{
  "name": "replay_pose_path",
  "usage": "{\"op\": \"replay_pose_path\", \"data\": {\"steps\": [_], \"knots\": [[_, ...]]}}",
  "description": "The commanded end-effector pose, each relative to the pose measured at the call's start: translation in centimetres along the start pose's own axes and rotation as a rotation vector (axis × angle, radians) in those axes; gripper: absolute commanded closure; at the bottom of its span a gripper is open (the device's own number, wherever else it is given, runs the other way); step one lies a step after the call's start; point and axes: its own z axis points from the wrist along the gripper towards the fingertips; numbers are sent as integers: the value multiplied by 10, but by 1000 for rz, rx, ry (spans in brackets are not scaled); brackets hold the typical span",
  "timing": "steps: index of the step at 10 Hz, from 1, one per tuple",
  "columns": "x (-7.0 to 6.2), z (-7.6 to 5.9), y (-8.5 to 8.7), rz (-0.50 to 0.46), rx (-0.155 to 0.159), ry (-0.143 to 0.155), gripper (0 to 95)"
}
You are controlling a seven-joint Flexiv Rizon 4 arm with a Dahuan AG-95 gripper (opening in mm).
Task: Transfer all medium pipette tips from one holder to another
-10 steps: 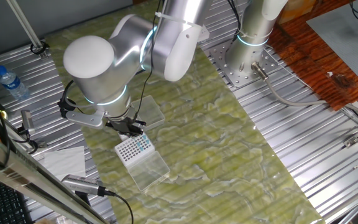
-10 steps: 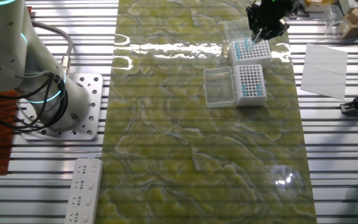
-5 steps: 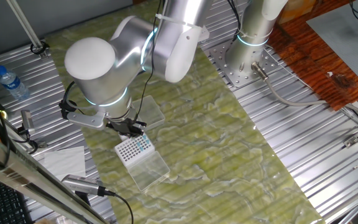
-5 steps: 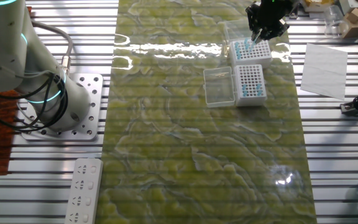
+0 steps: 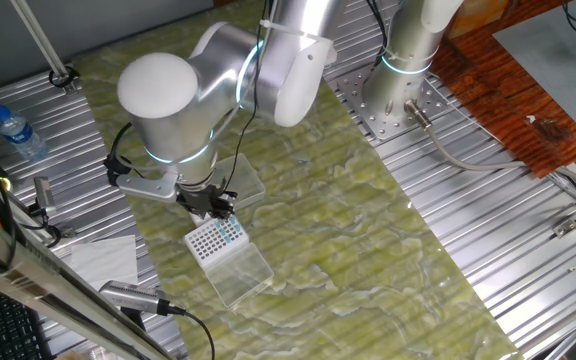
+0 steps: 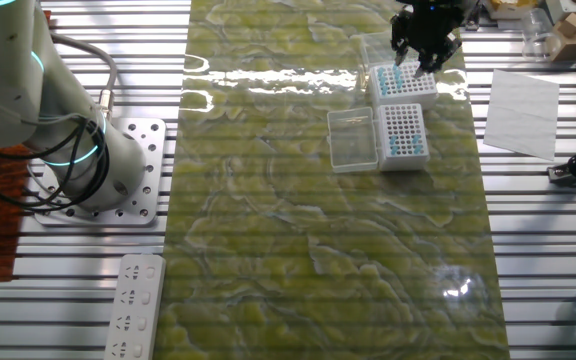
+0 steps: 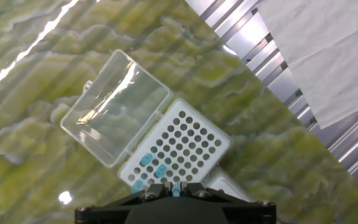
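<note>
My gripper (image 7: 176,188) is shut on one light-blue pipette tip (image 7: 177,191), held just above a white holder (image 7: 185,146) with a hole grid. A few medium pipette tips (image 7: 151,164) stand in that holder's near-left corner; its clear lid (image 7: 114,115) lies open beside it. In the other fixed view the gripper (image 6: 417,62) hangs over the far holder (image 6: 404,84), while the near holder (image 6: 404,135) carries blue tips (image 6: 417,140) at its near end. In one fixed view the gripper (image 5: 215,208) sits above the tip-filled holder (image 5: 215,239); the arm hides the second holder.
A clear lid (image 6: 353,138) lies left of the near holder. A white paper sheet (image 6: 521,98) rests on the ribbed metal to the right. A water bottle (image 5: 16,132) lies at the table's left side. The arm's base (image 6: 108,170) and a power strip (image 6: 138,305) stand at the other side.
The gripper has lowered a little toward the far holder, and the arm's elbow has shifted up and to the right. Both holders stay where they were.
</note>
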Motion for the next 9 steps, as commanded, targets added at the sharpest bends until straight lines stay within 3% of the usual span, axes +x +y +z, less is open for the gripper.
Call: {"op": "replay_pose_path", "data": {"steps": [1,5,6,9], "knots": [[6,2,-7,-35,8,1,570],[41,5,-41,-130,13,-2,570],[53,11,-53,-149,18,-6,570],[61,21,-71,-191,32,-11,570]]}}
